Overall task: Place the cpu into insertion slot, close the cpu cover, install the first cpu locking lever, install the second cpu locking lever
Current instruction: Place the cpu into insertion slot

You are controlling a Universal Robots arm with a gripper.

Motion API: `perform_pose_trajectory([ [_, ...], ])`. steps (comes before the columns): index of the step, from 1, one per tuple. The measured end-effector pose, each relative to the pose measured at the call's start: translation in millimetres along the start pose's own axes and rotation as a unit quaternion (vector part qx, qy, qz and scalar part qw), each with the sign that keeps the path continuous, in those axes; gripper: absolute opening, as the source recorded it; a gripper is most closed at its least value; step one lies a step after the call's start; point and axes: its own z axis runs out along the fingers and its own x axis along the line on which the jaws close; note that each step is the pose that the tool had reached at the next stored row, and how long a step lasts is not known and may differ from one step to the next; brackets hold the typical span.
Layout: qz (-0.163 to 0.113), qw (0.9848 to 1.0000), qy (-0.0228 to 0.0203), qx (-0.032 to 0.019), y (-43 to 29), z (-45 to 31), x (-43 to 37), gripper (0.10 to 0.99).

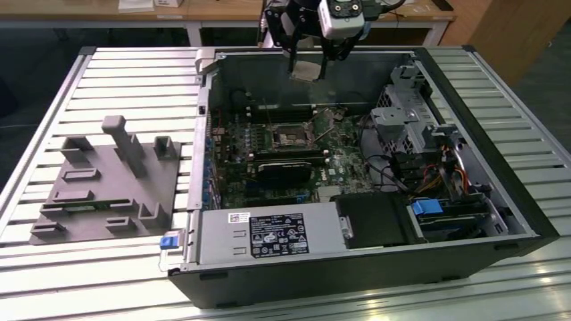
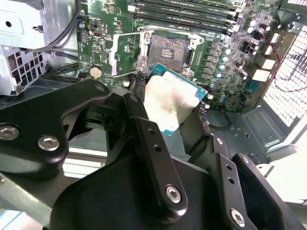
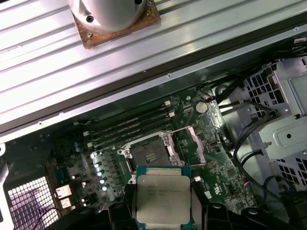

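Closest to us, our gripper (image 2: 168, 120) clamps the cpu (image 2: 170, 98) by two opposite edges, metal face showing. Across the second wrist view we meet the cpu cover (image 2: 125, 55) standing open, then the bare insertion slot (image 2: 168, 51), beyond the cpu and well apart. We judge the cpu's edges roughly square to that slot in the first wrist view. The exterior view adds height: the cpu (image 1: 306, 69) hangs above the case (image 1: 357, 281).

jaws: matte black links | silver screws (image 2: 48, 142) | wrist housing (image 1: 344, 19): pale grey
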Motion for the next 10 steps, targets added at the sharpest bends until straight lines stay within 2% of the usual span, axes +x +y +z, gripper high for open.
perform_pose_trajectory([
  [10,0.015,0.9999,-0.0013,-0.0003,0.0,0.0,0.0,0.537],
])
